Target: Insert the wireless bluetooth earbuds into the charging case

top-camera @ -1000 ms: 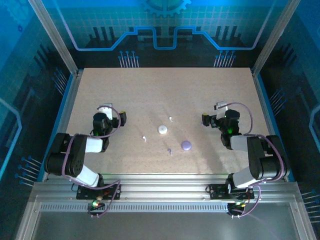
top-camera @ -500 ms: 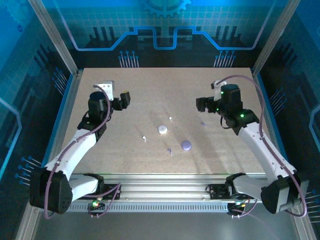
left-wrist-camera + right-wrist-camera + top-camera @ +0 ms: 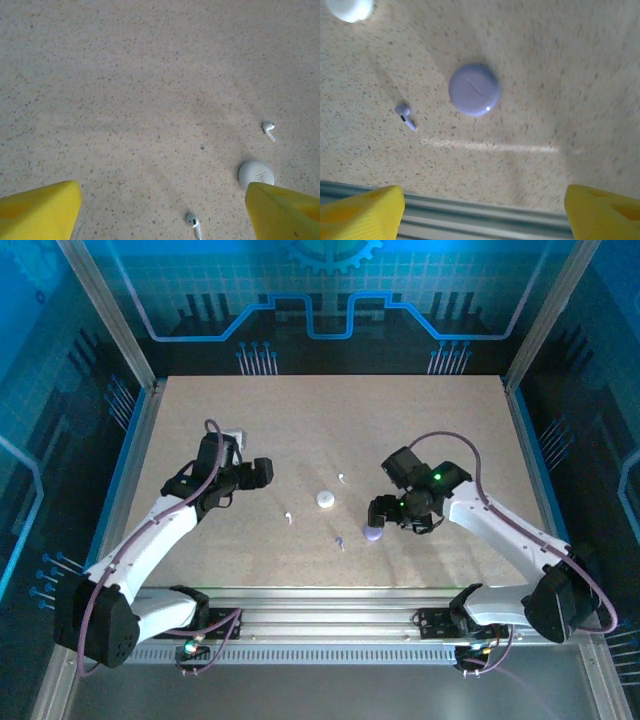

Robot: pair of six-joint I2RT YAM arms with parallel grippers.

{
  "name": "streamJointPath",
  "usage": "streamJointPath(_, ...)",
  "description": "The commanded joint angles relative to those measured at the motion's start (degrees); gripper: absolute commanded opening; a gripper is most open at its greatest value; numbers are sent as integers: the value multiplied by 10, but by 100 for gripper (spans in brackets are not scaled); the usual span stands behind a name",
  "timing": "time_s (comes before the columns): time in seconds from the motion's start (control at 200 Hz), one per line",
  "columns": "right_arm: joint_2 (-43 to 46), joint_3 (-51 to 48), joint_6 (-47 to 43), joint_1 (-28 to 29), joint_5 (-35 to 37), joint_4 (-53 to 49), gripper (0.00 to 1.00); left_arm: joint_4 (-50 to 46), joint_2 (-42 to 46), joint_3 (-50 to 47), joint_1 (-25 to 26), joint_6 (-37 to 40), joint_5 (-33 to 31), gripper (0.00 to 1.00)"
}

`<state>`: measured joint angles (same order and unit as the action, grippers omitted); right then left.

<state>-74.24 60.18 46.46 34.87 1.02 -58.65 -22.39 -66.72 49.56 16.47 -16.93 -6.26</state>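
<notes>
Charging case (image 3: 326, 499), one white puck, lies on the bench (image 3: 450, 420) near one lavender puck (image 3: 473, 89). Three earbuds lie loose: far white earbud (image 3: 268, 129), near white earbud (image 3: 193, 222), lavender earbud (image 3: 404, 115). Left fingers (image 3: 40, 210) and right fingers (image 3: 362, 212) are spread wide, empty. From above, the right arm (image 3: 500, 525) half hides the lavender puck.

robot lab cell: aluminium frame (image 3: 108, 315), blue circuit-print walls (image 3: 200, 280), speckled table (image 3: 320, 430)

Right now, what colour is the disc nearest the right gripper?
Pale lavender disc, clearest in right wrist view.
</notes>
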Motion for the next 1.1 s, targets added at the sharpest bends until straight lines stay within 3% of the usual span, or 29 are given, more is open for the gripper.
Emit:
streamJointPath(0.0, -32, -9, 133, 12, -17, -18, 84, -42, -13, 2, 4, -19, -17, 87)
streamJointPath(0.26, -115, -6, 261, 33, -26, 40, 81, -59, -41, 18, 4, -21, -27, 88)
streamJointPath(0.465, -171, 7, 299, 29, -19, 61, 76, -58, -51, 27, 4, -16, -32, 88)
streamJointPath(1.096, -292, 69, 274, 5, -48, 92, 75, -58, -73, 42, 3, 21, -50, 92)
